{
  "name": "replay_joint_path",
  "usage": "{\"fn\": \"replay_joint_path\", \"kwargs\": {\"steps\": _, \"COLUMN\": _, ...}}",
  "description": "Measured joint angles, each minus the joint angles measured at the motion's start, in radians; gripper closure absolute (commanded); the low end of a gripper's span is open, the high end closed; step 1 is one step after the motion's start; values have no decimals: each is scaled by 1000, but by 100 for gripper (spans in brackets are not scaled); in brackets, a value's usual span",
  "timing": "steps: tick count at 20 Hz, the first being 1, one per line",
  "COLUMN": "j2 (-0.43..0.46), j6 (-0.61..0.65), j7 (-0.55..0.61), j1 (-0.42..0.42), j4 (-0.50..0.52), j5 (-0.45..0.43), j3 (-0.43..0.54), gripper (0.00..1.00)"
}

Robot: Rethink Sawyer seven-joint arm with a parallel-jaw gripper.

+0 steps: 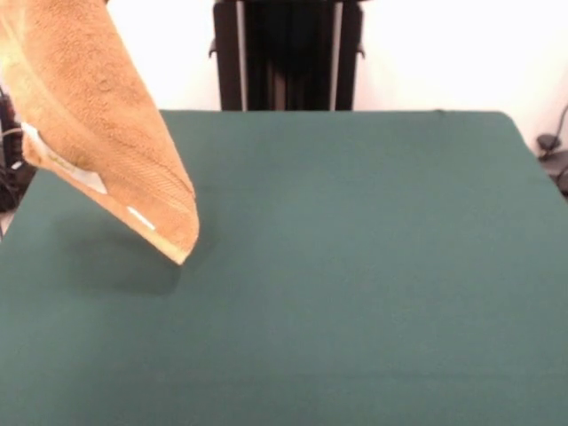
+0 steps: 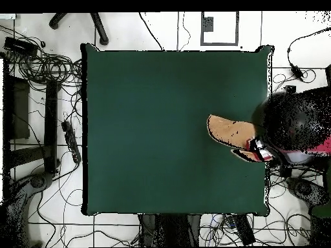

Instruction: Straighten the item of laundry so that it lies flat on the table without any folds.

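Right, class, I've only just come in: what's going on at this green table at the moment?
The robot's gripper at the table's edge is holding the golden-orange towel up in the air, so it hangs folded over the green table and casts a shadow beneath. It is not yet lying flat. The robot's pedestal stands at the far side, and its arm and gripper are in the overhead view.

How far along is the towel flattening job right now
Nothing looks done yet. The towel hangs folded in the air over one side of the table, with a person at that edge in the overhead view. The robot's gripper is holding the towel up. Still left: laying the towel on the green cloth and spreading it flat without folds.
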Motion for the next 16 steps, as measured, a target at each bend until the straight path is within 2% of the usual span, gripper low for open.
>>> {"fn": "replay_joint_path", "kwargs": {"steps": 10, "j2": 100, "j6": 18, "j7": -154, "j1": 2, "j4": -122, "j5": -48, "j3": 9, "gripper": 100}}
{"fn": "replay_joint_path", "kwargs": {"steps": 16, "j2": 137, "j6": 18, "j7": -194, "j1": 2, "j4": -140, "j5": -48, "j3": 12, "gripper": 100}}
